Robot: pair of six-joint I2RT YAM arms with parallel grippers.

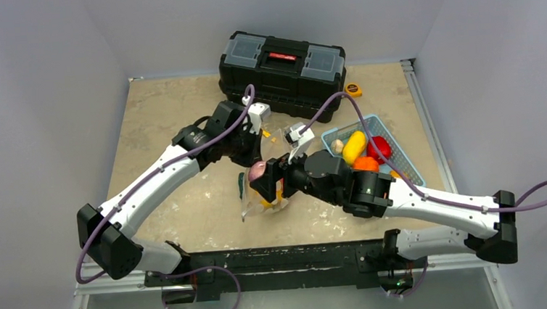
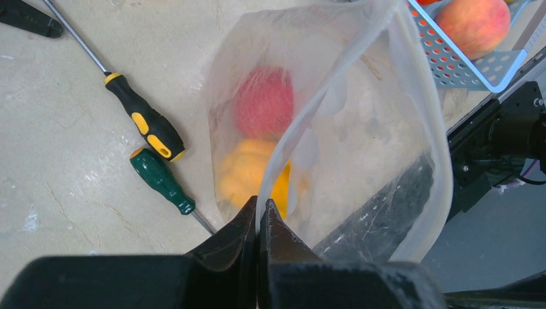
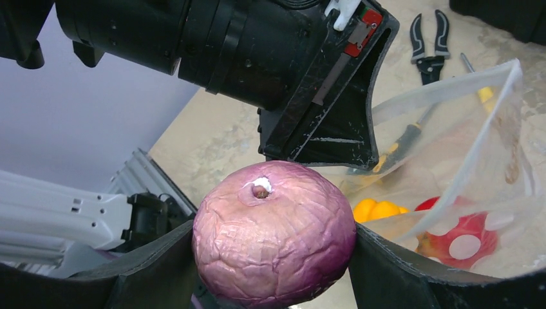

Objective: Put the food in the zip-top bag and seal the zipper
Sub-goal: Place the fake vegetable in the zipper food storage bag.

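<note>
My left gripper (image 2: 259, 203) is shut on the top edge of the clear zip-top bag (image 2: 360, 148), pinching its zipper strip (image 2: 322, 96) and holding the mouth up. A red fruit (image 2: 264, 103) and a yellow pepper (image 2: 248, 170) lie inside the bag. My right gripper (image 3: 273, 241) holds a purple onion (image 3: 273, 212), held just beside the bag's open mouth (image 3: 463, 148). From above, the onion (image 1: 257, 171) hangs over the bag (image 1: 259, 203) at the table's centre. More food sits in the basket: yellow (image 1: 354, 147), red (image 1: 380, 147), orange (image 1: 366, 164) and a peach (image 2: 473, 22).
The light blue basket (image 1: 404, 161) stands right of the bag. A black toolbox (image 1: 282, 63) is at the back, with a yellow tape measure (image 1: 353, 89) beside it. A yellow-handled screwdriver (image 2: 145, 122), a green-handled one (image 2: 161, 180) and pliers (image 3: 428, 38) lie by the bag.
</note>
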